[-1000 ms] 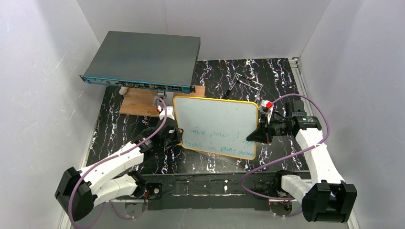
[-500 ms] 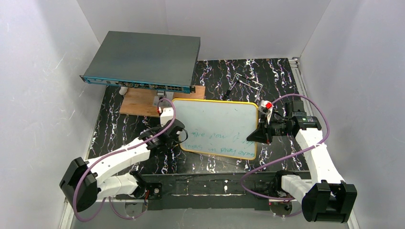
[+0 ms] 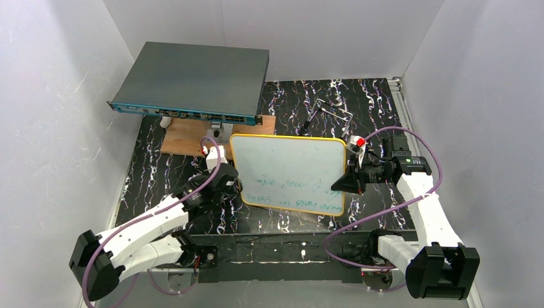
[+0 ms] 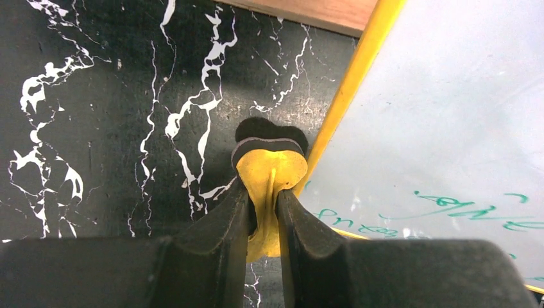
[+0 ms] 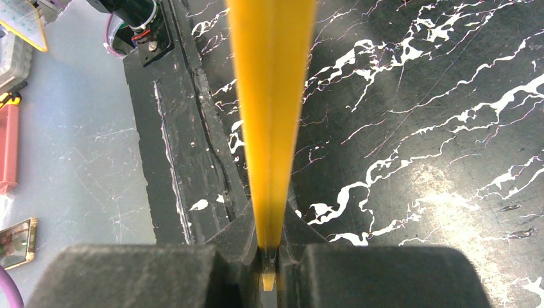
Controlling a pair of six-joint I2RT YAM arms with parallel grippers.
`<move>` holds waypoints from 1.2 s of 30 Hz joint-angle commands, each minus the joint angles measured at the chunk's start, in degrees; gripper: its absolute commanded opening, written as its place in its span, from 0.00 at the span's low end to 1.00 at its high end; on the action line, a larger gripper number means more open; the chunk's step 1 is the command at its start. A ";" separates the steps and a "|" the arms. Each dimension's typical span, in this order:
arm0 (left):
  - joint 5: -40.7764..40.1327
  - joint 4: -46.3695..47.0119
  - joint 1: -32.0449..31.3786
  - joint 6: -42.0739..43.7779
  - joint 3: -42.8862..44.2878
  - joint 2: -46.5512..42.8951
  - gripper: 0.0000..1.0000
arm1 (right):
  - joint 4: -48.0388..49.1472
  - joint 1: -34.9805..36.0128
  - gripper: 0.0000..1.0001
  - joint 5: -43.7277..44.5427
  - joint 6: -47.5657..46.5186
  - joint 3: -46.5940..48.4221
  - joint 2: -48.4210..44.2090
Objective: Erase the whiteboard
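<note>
The whiteboard (image 3: 289,170), white with a yellow frame, is held tilted above the black marbled table (image 3: 378,106). Green handwriting covers its lower part and its upper part is blank. My right gripper (image 3: 343,181) is shut on its right edge, seen edge-on as a yellow strip (image 5: 272,96) between the right gripper's (image 5: 269,247) jaws. My left gripper (image 3: 226,183) is shut on a yellow eraser with a black felt face (image 4: 269,163). The eraser sits just off the board's left frame, next to the writing on the whiteboard (image 4: 449,115). The left gripper (image 4: 264,212) pinches it tightly.
A large dark-grey flat box (image 3: 192,80) stands at the back left, resting partly on a brown wooden board (image 3: 186,136). A thin metal wire piece (image 3: 330,109) lies at the back. White walls close in both sides.
My left gripper slid right onto the board's left part with the eraser, then came back left off its edge. The right gripper has kept its hold on the board.
</note>
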 commanded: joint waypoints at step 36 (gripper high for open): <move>3.09 -2.66 -0.79 -4.39 0.70 6.14 0.00 | -1.15 0.57 0.01 5.19 -1.21 0.28 -0.56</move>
